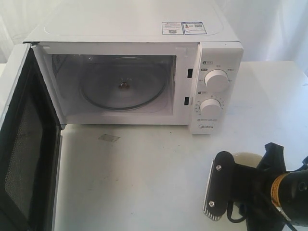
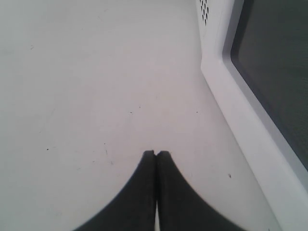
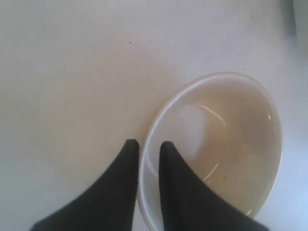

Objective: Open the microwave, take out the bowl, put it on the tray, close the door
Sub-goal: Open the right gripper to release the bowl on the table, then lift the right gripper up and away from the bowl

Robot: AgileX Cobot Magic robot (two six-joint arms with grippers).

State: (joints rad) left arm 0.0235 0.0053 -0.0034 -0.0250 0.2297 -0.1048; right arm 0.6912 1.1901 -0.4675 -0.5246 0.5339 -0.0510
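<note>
- Right gripper [image 3: 147, 143] fingers slightly parted astride bowl [image 3: 211, 144] rim; grip looks loose.
- Left gripper [image 2: 156, 153] pinched together, empty, beside door [image 1: 24, 144].
- Bowl on table [image 1: 144, 183], front-right of microwave [image 1: 130, 29]; tray unseen.
- Lift straight up, don't snag rim.

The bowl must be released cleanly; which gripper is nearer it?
Right. The right gripper straddles the rim of the bowl, one finger inside; the left gripper sits beside the open door, no bowl in its view.
</note>
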